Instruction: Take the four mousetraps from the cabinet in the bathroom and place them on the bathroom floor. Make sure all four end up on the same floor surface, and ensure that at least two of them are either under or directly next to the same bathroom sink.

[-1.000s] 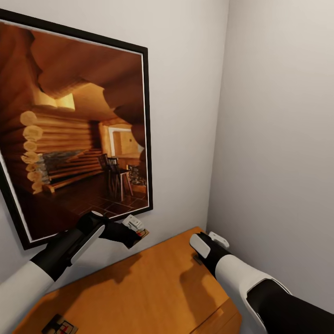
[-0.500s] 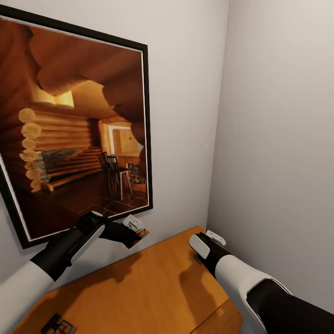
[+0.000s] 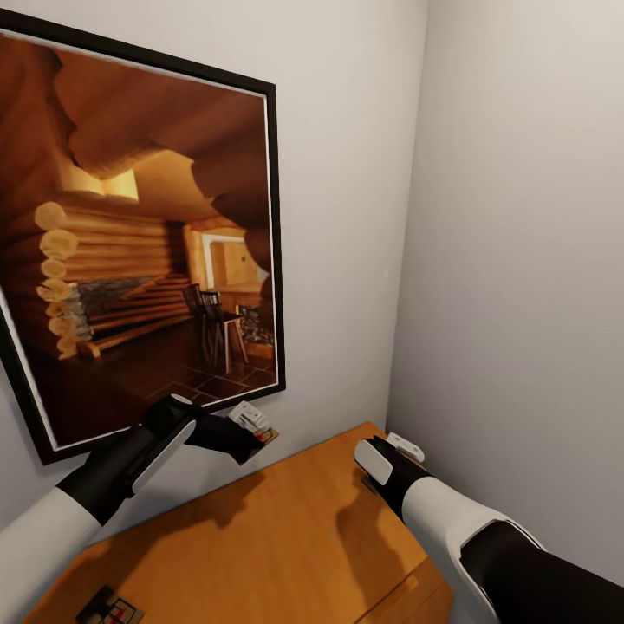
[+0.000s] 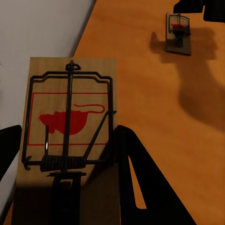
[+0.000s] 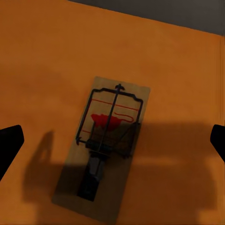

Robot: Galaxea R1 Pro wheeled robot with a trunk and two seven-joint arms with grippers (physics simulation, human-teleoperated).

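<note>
A small flat brown wooden mousetrap (image 4: pixel 70 136) with black wire and a red mouse mark is clamped in the left pincer (image 3: pixel 256 431), which holds it in the air above the back edge of the orange-brown wooden cabinet (image 3: pixel 286 537), close to the white wall (image 3: pixel 347 173). In the left wrist view the dark fingers (image 4: pixel 140 178) sit at both sides of the board.

A second mousetrap (image 5: pixel 110 145) lies flat on the cabinet's tabletop near the far right corner, directly under the right pincer (image 3: pixel 400 447). That pincer has its fingers (image 5: pixel 9 145) wide apart, one at each side, not touching the trap. A third mousetrap (image 3: pixel 108 608) lies at the near left edge of the tabletop.

On the wall behind hangs a big black-framed picture of a log cabin room (image 3: pixel 147 251).
</note>
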